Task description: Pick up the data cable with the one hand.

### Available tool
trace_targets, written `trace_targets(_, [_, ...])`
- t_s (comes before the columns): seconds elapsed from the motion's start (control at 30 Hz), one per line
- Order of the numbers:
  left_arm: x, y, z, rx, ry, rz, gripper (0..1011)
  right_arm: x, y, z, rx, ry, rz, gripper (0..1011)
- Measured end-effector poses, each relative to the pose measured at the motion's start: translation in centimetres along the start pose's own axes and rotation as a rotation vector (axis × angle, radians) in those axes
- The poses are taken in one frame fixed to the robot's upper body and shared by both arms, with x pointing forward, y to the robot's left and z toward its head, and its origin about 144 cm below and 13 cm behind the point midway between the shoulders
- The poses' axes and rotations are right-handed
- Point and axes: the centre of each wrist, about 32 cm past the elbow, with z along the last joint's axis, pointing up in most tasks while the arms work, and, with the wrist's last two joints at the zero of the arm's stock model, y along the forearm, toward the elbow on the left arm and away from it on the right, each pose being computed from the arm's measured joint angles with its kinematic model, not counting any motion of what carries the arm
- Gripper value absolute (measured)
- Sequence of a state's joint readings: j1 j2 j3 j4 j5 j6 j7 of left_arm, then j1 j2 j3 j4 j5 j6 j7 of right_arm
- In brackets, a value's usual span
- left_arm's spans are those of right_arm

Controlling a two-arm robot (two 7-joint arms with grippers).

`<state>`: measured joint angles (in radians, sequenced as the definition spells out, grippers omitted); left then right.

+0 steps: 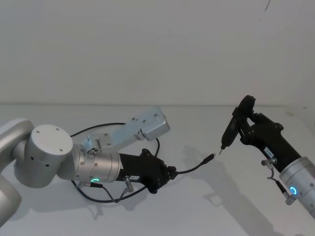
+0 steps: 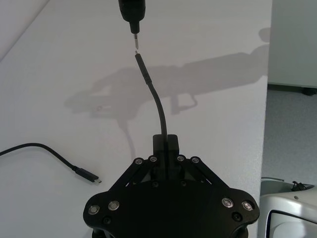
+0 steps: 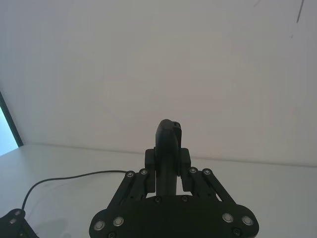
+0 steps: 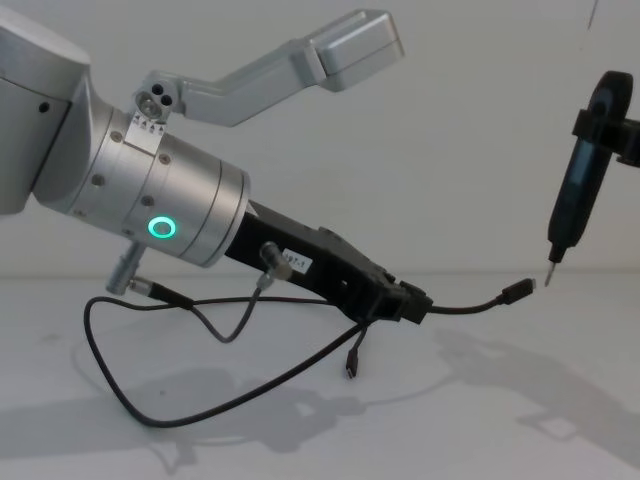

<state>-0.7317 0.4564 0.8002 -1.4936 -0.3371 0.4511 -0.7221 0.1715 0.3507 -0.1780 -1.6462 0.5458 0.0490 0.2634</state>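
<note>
The left gripper [image 1: 170, 174] sat at lower centre of the head view, its fingers closed on the data cable [image 1: 193, 168] a short way behind one plug. From the fingers [image 4: 412, 305] the free end ran out toward the right of the frame and rose a little, so its long axis lay approx. along the gripper's own axis, w/ the plug [image 4: 519, 291] at the tip, in the air above the table [image 1: 197, 211]. The rest of the cable looped back under the left arm and lay on the table at lower left; the 2nd plug [image 2: 91, 177] rested flat at the lower left of the left wrist view, well apart from the held end.

The right gripper [image 1: 246, 129] stood at the right of the head view, clamped on a slim black pointed tool [image 4: 574, 200] that hung tip-down. Its tip [image 2: 135, 43] was just beside the held plug, nearly touching; I cannot tell if they met.

In my judgement the pick was already made by the left arm, which was also the nearer one. The table had much open room around; the only tight place was betw. plug and tool tip, so a lift should go up or back, not toward the right.
</note>
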Motion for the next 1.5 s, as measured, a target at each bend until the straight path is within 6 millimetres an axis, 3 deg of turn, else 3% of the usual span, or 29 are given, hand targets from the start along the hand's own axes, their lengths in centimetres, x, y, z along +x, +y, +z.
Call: trace_targets(1.5, [0.00,0.00,0.00,0.000,0.000,0.000,40,-0.14,0.46,0.01,-0.004,0.027,0.022,279])
